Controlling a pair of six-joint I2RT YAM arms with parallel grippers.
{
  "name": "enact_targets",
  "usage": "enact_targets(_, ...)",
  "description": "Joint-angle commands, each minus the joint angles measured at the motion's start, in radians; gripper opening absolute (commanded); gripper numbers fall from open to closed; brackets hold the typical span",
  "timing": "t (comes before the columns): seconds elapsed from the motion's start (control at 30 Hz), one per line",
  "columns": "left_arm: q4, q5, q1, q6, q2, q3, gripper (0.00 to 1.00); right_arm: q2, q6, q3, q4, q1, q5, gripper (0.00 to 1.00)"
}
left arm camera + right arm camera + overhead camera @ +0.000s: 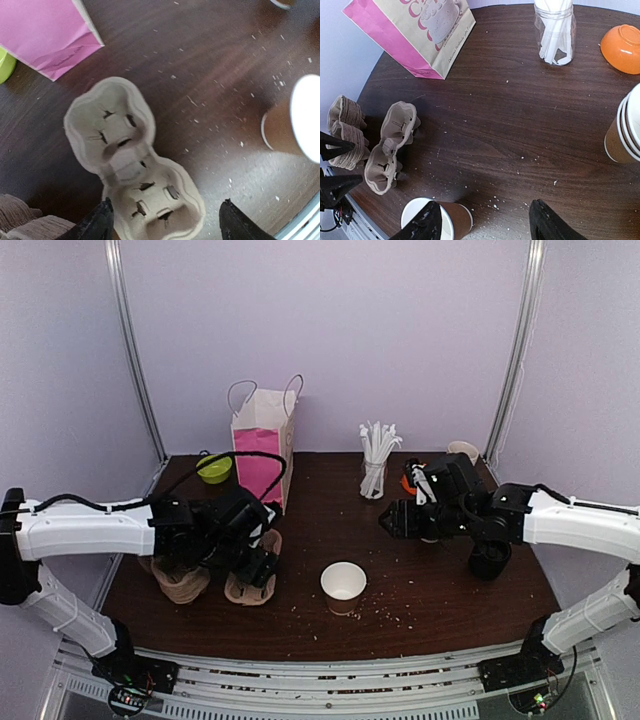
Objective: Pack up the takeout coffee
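Observation:
The takeout coffee cup (343,585), brown paper with a white rim and an open top, stands near the table's front middle. It also shows in the left wrist view (295,120) and the right wrist view (437,220). A two-cup pulp carrier (130,165) lies flat on the table. My left gripper (167,225) hangs open over the carrier's near end, its fingers wide apart and gripping nothing. In the top view the left gripper (262,565) is over the carrier (250,585). My right gripper (485,225) is open and empty, above the table right of the cup.
A pink paper bag (262,445) stands at the back left, beside a green bowl (214,468). A stack of carriers (180,580) lies left of the single carrier. A straw jar (554,32), an orange bowl (622,47) and stacked cups (625,132) are at the right.

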Motion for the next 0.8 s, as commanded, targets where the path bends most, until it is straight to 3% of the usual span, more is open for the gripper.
enact_targets(0.0,-0.019,0.004,0.134,-0.169,-0.042,0.022,0.7,0.062,0.009,0.092,0.058,-0.014,-0.015,0.62)
enact_targets(0.2,0.012,0.069,0.301,-0.179,-0.044,0.004,0.57,0.143,0.018,0.226,0.079,-0.036,-0.049,0.62)
enact_targets(0.6,0.074,0.155,0.405,-0.11,0.143,0.035,0.49,0.272,0.03,0.374,0.109,-0.075,-0.127,0.62)
enact_targets(0.77,0.09,0.187,0.408,-0.087,0.215,0.07,0.46,0.325,0.024,0.448,0.101,-0.081,-0.157,0.68)
